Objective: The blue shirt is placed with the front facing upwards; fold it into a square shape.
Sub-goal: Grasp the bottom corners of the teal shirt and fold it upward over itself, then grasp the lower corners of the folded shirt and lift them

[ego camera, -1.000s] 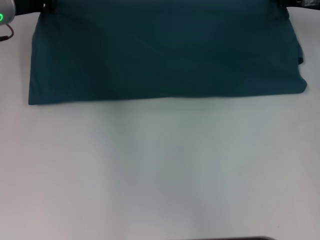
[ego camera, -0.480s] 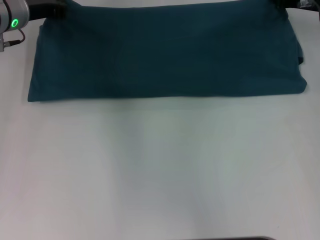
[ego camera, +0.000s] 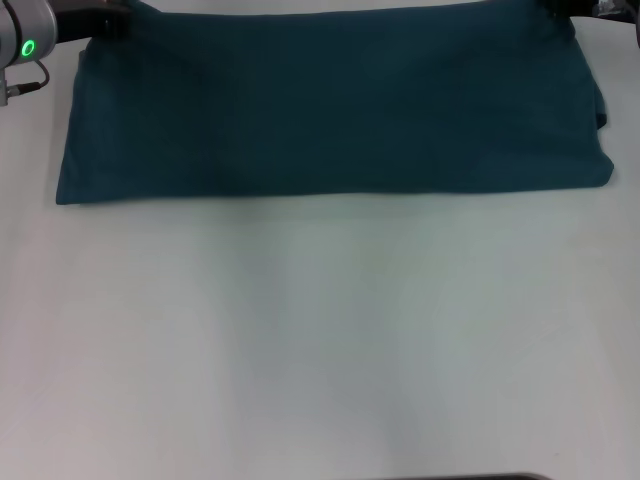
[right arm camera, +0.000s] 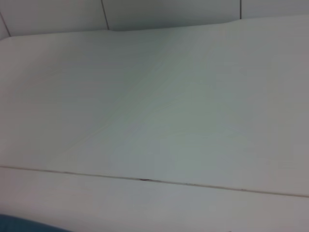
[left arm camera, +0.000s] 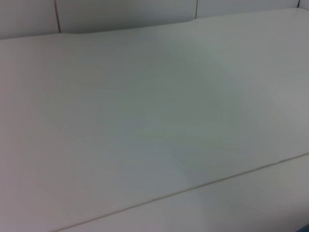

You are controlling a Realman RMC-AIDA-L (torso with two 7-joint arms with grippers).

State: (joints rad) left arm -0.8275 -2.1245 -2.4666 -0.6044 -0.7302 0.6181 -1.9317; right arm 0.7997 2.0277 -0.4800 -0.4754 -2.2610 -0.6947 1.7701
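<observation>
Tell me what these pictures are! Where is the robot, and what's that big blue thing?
The robot took these pictures itself. One camera sits on its head, looking down at a white table. The big blue thing is a blue shirt, folded into a wide band at the table's far side. The robot's left arm, with a green light, peeks in at the shirt's far left corner, and its right arm at the far right corner. Their fingers are hidden, so I cannot tell if they hold the shirt. The other two pictures come from cameras on its wrists and show mostly bare table.
</observation>
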